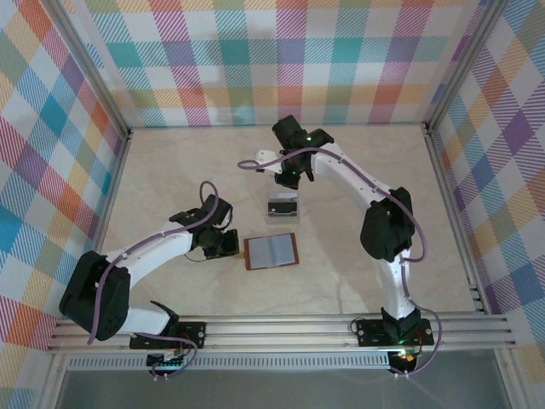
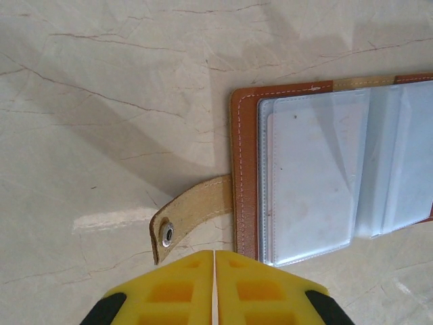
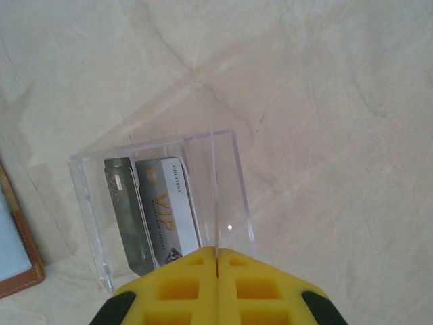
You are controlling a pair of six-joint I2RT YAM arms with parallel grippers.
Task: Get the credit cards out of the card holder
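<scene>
Left wrist view: my left pincer (image 2: 214, 258), clenched empty, sits at 6 o'clock below the open card holder (image 2: 246, 169) and could shove it askew if I advance. My right pincer (image 3: 217, 253), clenched on a thin card, could tip the clear tray (image 3: 230, 172) holding 2 credit cards (image 3: 162, 210).

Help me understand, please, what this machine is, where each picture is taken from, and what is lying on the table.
These are two robot arms bolted at the near edge of a table. The overhead picture looks down from above and behind them. The other two come from cameras on the wrists, so the yellow pieces at the bottom are each arm's own fingers. On the table lie an open brown card holder with clear sleeves and a clear tray holding two cards. The left gripper sits by the holder's snap tab; the right gripper is near the tray. Both are shut; the left holds nothing, the right a thin card.
</scene>
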